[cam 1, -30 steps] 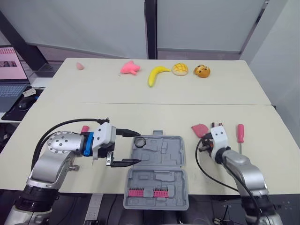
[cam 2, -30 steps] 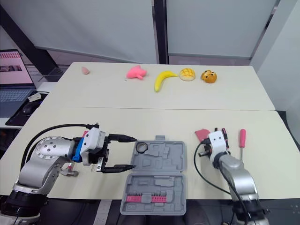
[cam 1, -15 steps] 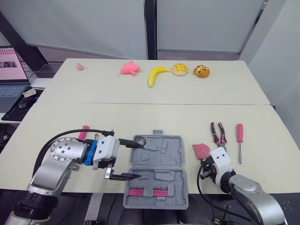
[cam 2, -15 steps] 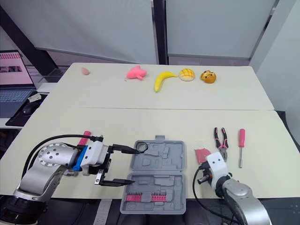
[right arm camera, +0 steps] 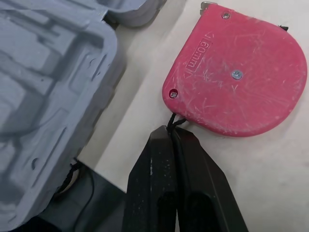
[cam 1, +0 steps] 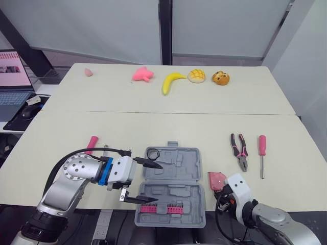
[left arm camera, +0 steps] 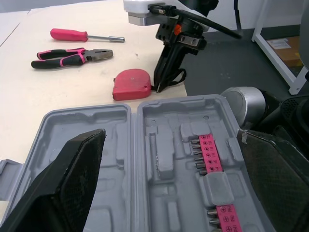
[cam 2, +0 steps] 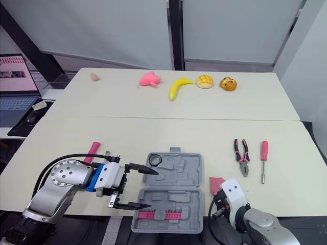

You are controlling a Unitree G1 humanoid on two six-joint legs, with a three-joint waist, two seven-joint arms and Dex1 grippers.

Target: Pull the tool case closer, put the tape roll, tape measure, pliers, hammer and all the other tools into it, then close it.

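Observation:
The grey tool case [cam 1: 171, 186] lies open at the table's near edge, with a pink bit strip [cam 1: 162, 209] in its near half and a black tape roll [cam 1: 152, 153] at its far left corner. My left gripper [cam 1: 157, 182] is open, its fingers spread over the case's left side. The red tape measure [right arm camera: 241, 82] lies just right of the case [left arm camera: 130, 83]. My right gripper [right arm camera: 171, 137] is shut on its black strap. Pink-handled pliers [cam 1: 239, 151] and a screwdriver [cam 1: 261, 153] lie farther right. A pink-handled tool [cam 1: 92, 144] lies left of the case.
On the far table sit a pink toy [cam 1: 142, 74], a banana [cam 1: 172, 81], two bread toys [cam 1: 196, 75] and a small pink piece [cam 1: 89, 72]. A laptop [cam 1: 10, 76] stands at the far left. The table's front edge runs just under the case.
My right gripper has drawn back toward the near edge, dragging the tape measure with it and uncovering the pliers. My left gripper has shifted right, further over the case.

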